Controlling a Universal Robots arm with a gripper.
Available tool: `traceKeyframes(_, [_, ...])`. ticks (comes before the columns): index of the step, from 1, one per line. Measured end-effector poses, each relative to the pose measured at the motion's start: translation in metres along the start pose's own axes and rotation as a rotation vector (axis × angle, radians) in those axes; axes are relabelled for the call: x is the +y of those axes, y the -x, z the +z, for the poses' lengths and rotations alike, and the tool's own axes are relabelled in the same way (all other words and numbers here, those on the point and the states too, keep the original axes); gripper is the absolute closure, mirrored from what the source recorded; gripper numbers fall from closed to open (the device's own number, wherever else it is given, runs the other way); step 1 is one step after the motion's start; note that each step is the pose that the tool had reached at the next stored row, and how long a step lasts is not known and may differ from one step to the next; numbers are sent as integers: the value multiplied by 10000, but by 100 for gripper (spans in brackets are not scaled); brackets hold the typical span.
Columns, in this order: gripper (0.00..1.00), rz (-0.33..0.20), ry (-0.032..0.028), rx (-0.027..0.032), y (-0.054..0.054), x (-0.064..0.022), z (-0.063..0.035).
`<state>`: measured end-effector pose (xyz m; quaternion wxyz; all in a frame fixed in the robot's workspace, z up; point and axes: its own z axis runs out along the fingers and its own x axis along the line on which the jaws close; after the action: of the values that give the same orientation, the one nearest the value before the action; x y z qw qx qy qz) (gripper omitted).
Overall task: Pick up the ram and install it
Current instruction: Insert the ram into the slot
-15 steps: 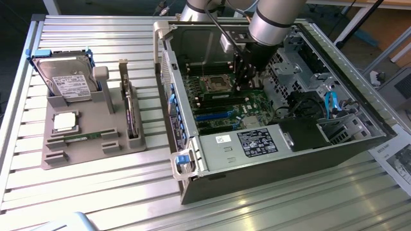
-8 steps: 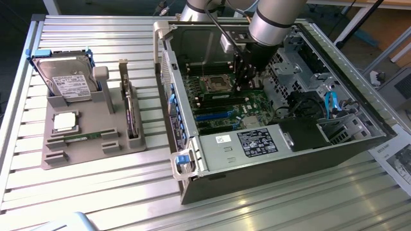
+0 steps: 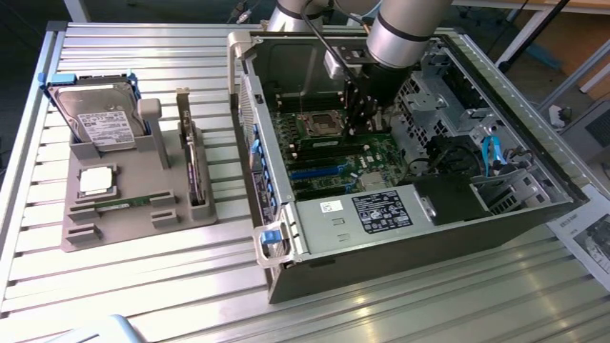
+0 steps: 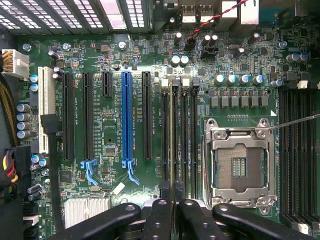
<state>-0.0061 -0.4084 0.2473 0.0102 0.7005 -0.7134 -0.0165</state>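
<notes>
We're watching the ram edge-on: a long, thin strip lining up along a black slot, beside the silver processor socket on the green board. The fingers are pinching its near end, almost closed. The open metal case is lying on a ribbed aluminium tabletop, just beside a grey plastic holder.
</notes>
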Motion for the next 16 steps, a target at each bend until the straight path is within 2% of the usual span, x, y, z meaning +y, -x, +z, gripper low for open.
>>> traceKeyframes(16, [88, 1, 0, 0, -9, -3, 56])
